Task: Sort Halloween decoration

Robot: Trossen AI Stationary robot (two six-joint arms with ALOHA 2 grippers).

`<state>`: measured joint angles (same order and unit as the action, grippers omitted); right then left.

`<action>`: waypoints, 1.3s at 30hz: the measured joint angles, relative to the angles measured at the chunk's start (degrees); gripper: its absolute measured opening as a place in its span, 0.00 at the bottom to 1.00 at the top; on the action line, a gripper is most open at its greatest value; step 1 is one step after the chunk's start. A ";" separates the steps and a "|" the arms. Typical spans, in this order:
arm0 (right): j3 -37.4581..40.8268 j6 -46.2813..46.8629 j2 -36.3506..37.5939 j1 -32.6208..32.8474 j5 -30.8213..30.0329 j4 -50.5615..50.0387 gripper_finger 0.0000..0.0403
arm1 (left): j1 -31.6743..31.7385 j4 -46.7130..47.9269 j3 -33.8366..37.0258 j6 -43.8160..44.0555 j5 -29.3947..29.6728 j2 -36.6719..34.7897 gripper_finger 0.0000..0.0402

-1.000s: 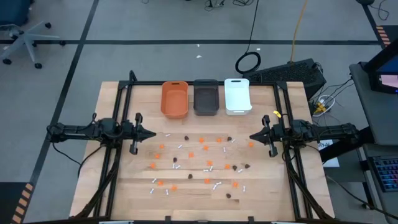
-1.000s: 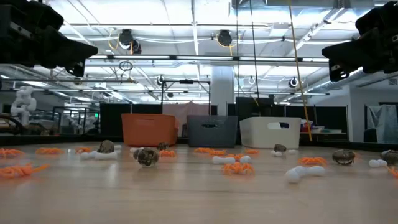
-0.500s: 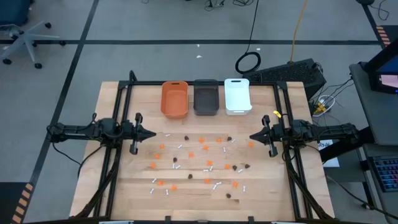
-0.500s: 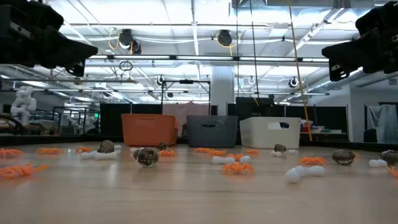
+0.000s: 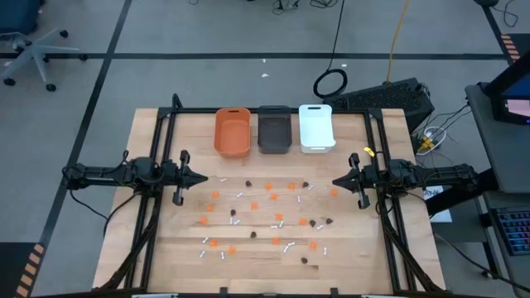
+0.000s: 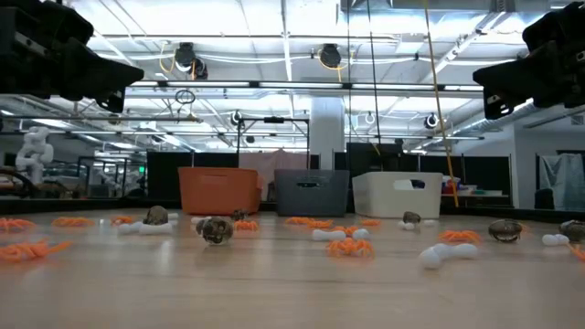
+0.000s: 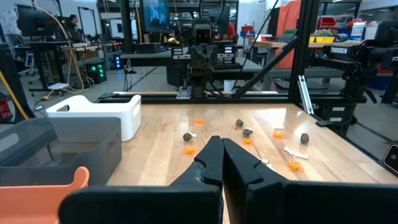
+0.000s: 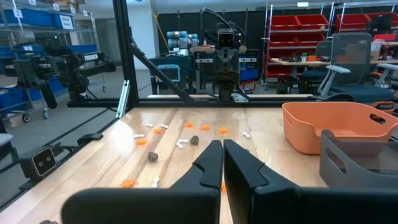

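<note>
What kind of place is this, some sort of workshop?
Probably a robotics lab or industrial workspace: a wooden table framed in black rails, red storage bins on shelving, an office chair and cables on a grey, tape-marked floor.

Grey floor (image 5: 207, 33) crossed by dark tape lines (image 5: 112, 54). Office chair (image 5: 29, 50) on castors at far left of the high view. Black cable coil (image 5: 330, 83) on the floor beyond the wooden counter (image 5: 364, 257); yellow cable (image 5: 398, 37) trailing away from it. Dark desk with keyboard (image 5: 513, 228) at right edge. Open ceiling with strip lights (image 6: 274, 41) and hanging fixtures (image 6: 330, 57). Red storage bins on shelving (image 8: 305, 28), blue bins on a shelf (image 8: 37, 18), workbenches (image 7: 298, 43) behind.
</note>
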<state>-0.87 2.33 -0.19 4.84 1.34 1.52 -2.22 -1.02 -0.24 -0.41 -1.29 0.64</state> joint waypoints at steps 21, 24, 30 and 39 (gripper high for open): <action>0.01 1.90 0.00 0.00 0.04 0.26 0.00 | 0.00 0.00 0.00 0.00 -0.01 -0.01 0.00; -0.01 2.16 0.00 0.00 0.04 0.31 0.00 | 0.00 0.00 0.01 0.00 -0.01 0.00 0.00; -0.01 1.61 0.00 0.00 -0.11 0.33 0.00 | 0.00 0.00 0.01 0.00 -0.01 0.00 0.00; -0.68 4.23 -0.02 0.02 -1.31 0.39 0.00 | 0.00 -0.01 0.01 0.00 0.00 0.00 0.00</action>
<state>-1.55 6.56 -0.20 4.86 0.03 1.91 -2.22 -1.02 -0.24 -0.41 -1.29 0.64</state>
